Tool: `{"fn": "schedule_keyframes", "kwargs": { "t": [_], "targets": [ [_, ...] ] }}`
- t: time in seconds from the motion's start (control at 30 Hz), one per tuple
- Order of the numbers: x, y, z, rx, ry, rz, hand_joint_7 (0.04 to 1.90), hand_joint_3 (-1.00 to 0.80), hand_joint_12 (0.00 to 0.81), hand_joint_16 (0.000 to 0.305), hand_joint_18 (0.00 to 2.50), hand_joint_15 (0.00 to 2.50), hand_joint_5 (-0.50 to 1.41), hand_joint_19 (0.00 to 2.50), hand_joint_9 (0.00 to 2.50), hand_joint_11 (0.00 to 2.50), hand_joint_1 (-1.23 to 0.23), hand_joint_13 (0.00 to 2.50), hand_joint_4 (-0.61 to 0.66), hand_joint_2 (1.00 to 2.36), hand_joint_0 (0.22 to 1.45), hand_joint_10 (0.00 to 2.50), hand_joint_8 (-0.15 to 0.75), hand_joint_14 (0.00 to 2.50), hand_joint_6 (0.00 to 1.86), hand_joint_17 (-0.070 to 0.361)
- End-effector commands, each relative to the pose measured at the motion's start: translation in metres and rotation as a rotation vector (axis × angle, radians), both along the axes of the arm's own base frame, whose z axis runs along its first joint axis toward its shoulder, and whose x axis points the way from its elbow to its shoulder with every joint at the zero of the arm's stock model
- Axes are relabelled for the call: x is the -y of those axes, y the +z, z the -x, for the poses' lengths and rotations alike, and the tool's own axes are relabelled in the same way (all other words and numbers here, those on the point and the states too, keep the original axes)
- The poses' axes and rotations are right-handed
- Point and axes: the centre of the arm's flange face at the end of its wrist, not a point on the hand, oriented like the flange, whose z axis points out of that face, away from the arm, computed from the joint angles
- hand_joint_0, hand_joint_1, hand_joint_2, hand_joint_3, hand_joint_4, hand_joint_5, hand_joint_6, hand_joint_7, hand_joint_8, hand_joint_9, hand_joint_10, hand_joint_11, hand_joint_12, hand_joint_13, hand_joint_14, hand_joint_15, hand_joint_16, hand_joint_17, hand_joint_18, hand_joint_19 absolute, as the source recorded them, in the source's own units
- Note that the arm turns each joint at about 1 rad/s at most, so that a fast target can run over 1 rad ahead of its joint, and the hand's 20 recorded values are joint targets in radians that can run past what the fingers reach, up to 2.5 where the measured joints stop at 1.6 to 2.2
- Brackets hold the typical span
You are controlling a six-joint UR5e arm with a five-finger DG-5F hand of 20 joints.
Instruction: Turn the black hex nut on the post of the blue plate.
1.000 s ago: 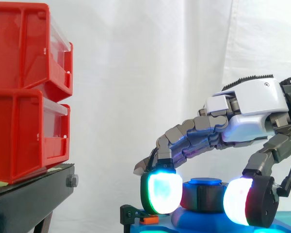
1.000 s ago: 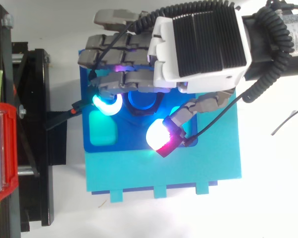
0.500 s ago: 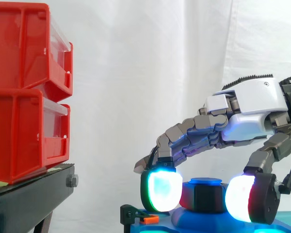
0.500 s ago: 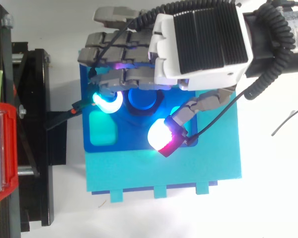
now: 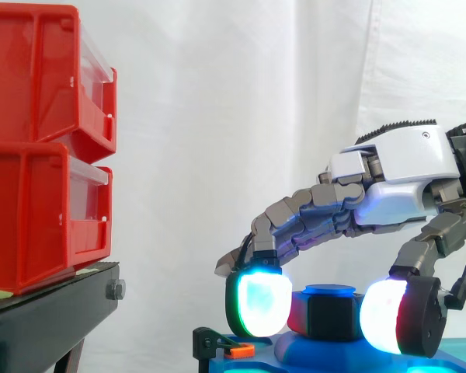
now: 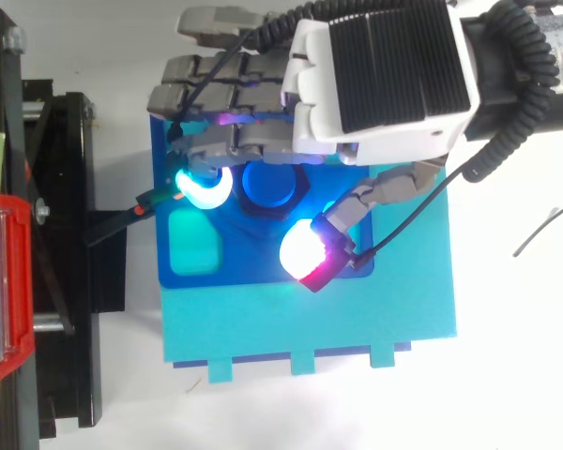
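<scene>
The black hex nut (image 5: 330, 317) sits on the blue round-topped post (image 6: 274, 185) of the blue plate (image 6: 357, 319). My hand (image 6: 385, 75) reaches in from the right and arches over the post. Its fingers curl down on the nut's left, where a cyan-glowing fingertip pad (image 5: 256, 305) stands close to it. The thumb pad (image 5: 388, 317) stands a little off the nut's right side. In the top view that thumb pad (image 6: 307, 253) glows white and red just in front of the nut. The nut is not gripped between them.
Two stacked red bins (image 5: 39, 140) stand on a black stand (image 5: 54, 311) at the left. A small black clamp with an orange tip (image 5: 234, 350) holds the plate's left edge. A square recess (image 6: 195, 251) lies in the plate left of the thumb.
The thumb has kept its place near the nut's side. The hand has shifted a little toward the plate's far edge, uncovering more of the post's top.
</scene>
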Motion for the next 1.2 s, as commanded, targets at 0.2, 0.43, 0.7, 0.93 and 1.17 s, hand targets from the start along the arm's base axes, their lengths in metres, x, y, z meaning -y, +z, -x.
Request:
{"fn": "schedule_keyframes", "kwargs": {
  "t": [0.2, 0.43, 0.7, 0.93, 1.17],
  "targets": [
    [0.0020, -0.0003, 0.0007, 0.000, -0.002, 0.009, 1.05, -0.50, 0.390, 0.065, 0.09, 0.00, -0.23, 0.11, 0.22, 0.02, -0.80, 0.13, 0.20, 1.00, 0.42, 0.00, 0.248, 0.00, 0.50, 0.146],
    [0.0003, -0.0010, 0.0005, -0.001, 0.007, 0.019, 1.05, -0.50, 0.406, 0.069, 0.11, 0.00, -0.23, 0.11, 0.22, 0.03, -0.79, 0.14, 0.22, 1.00, 0.38, 0.00, 0.262, 0.00, 0.50, 0.154],
    [0.0004, -0.0015, 0.0011, -0.005, 0.007, 0.034, 1.05, -0.50, 0.389, 0.064, 0.10, 0.00, -0.23, 0.10, 0.22, 0.02, -0.80, 0.14, 0.20, 1.00, 0.42, 0.00, 0.249, 0.00, 0.50, 0.144],
    [0.0017, -0.0019, 0.0018, -0.008, 0.005, 0.043, 1.06, -0.50, 0.362, 0.058, 0.08, 0.00, -0.22, 0.11, 0.22, 0.01, -0.79, 0.13, 0.18, 1.00, 0.49, 0.00, 0.226, 0.00, 0.50, 0.131],
    [0.0018, -0.0019, 0.0018, -0.007, 0.004, 0.048, 1.07, -0.47, 0.354, 0.056, 0.09, 0.00, -0.22, 0.11, 0.23, 0.03, -0.79, 0.14, 0.17, 1.00, 0.52, 0.00, 0.220, 0.00, 0.50, 0.127]
  ]
}}
